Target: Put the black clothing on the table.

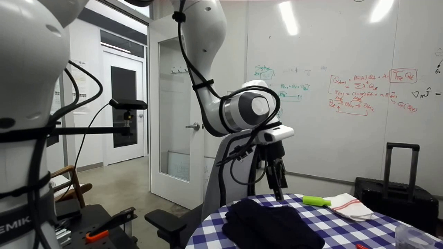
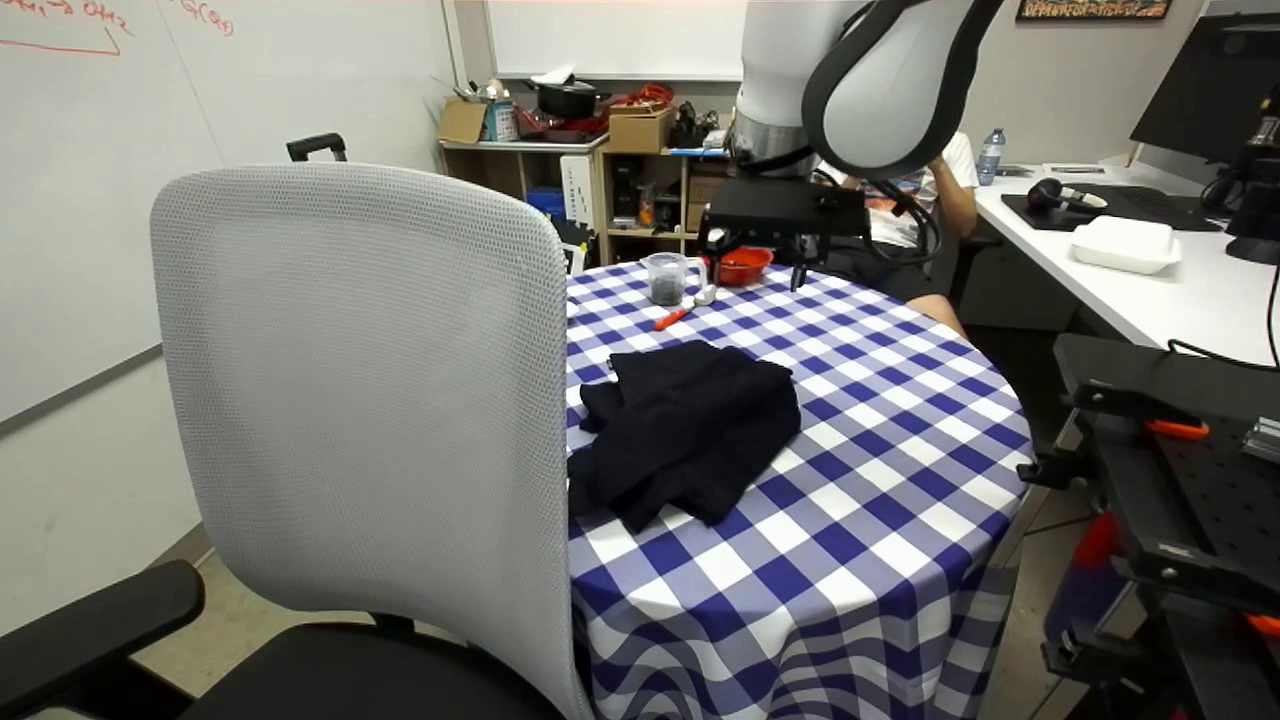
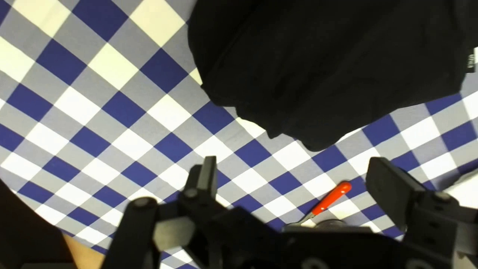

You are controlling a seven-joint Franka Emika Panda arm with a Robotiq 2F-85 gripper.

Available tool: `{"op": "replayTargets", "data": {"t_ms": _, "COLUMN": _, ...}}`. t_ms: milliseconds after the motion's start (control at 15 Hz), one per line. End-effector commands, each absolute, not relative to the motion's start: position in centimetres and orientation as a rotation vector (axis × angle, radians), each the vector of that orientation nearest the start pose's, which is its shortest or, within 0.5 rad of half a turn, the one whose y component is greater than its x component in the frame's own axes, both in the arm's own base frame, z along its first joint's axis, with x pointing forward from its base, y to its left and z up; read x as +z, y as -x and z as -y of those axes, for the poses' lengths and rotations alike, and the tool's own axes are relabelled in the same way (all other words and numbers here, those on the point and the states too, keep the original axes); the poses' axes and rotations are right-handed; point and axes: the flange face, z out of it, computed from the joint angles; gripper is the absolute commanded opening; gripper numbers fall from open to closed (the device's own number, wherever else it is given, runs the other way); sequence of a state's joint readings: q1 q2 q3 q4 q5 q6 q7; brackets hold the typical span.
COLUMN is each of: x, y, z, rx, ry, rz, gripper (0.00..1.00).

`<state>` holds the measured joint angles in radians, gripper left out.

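A black garment (image 2: 700, 430) lies rumpled on the checkered desk (image 2: 880, 460); the gripper (image 3: 293, 162) hangs nearby, jaws spread and empty. A low sideways swing could snag the garment, dragging it off.

On the whiteboard (image 1: 328, 138), red handwritten equations include a boxed term ending “Qt” and black writing shows “Ĵ =”, the robot arm's dark band (image 1: 17, 223) reads “EMIK”, and a tag (image 3: 471, 62) on the black clothing (image 3: 328, 67) is illegible.
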<state>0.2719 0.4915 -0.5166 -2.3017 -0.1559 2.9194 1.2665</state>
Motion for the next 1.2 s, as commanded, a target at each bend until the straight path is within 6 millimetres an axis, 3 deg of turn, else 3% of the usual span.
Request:
{"op": "replayTargets", "data": {"t_ms": 0, "x": 24.3, "y": -51.1, "z": 10.6, "rx": -0.473, "ry": 2.587, "rz": -1.782, "gripper": 1.00}}
{"op": "replayTargets", "data": {"t_ms": 267, "x": 31.2, "y": -49.7, "z": 9.2, "rx": -0.488, "ry": 2.667, "rz": -1.560, "gripper": 1.00}}
{"op": "replayTargets", "data": {"t_ms": 667, "x": 40.9, "y": -45.5, "z": 8.7, "rx": -0.310, "ry": 2.966, "rz": -1.184, "gripper": 1.00}}
{"op": "replayTargets", "data": {"t_ms": 867, "x": 46.1, "y": -43.2, "z": 8.0, "rx": -0.270, "ry": 3.054, "rz": -0.929, "gripper": 1.00}}
{"op": "replayTargets", "data": {"t_ms": 1133, "x": 51.5, "y": -40.8, "z": 6.5, "rx": -0.331, "ry": 3.080, "rz": -0.582, "gripper": 1.00}}
